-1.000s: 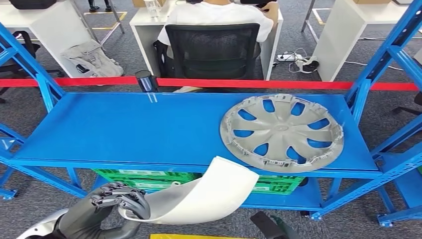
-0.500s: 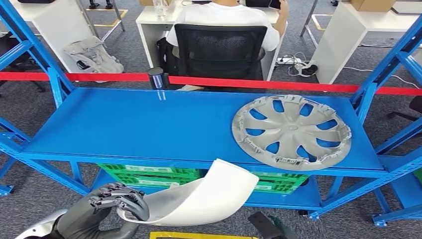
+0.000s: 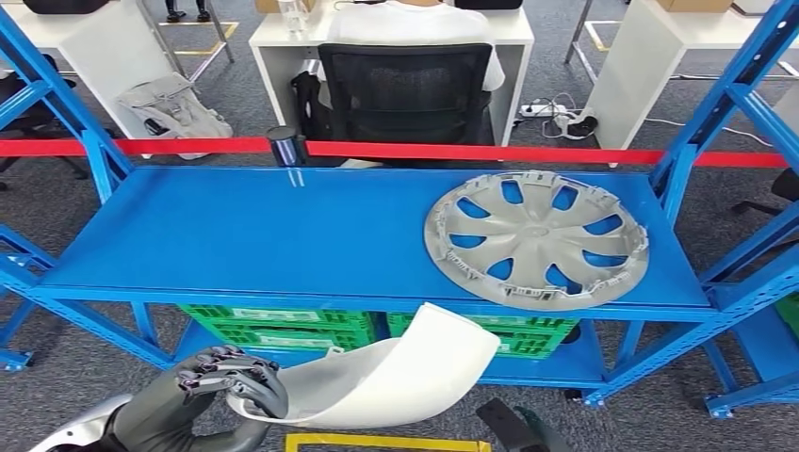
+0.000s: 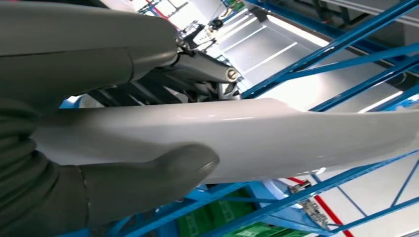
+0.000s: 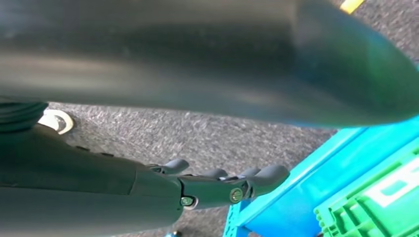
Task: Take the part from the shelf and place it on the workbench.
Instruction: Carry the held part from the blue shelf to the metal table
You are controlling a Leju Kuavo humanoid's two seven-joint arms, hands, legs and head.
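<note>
Camera shifted, scene unchanged; left robot hand (image 3: pixel 221 391) grips white curved part (image 3: pixel 396 372); right robot hand (image 5: pixel 217 185) empty.

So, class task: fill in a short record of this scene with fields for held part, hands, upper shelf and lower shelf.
held part: curved white panel, gripped at one end by the left hand
right hand: holds nothing, fingers loosely curled over grey floor
upper shelf: blue shelf carrying a silver wheel cover at its right end
lower shelf: green crates

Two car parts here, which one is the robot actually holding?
The curved white panel, gripped at one end by the left hand. The silver wheel cover lies flat on the blue shelf, untouched.
</note>
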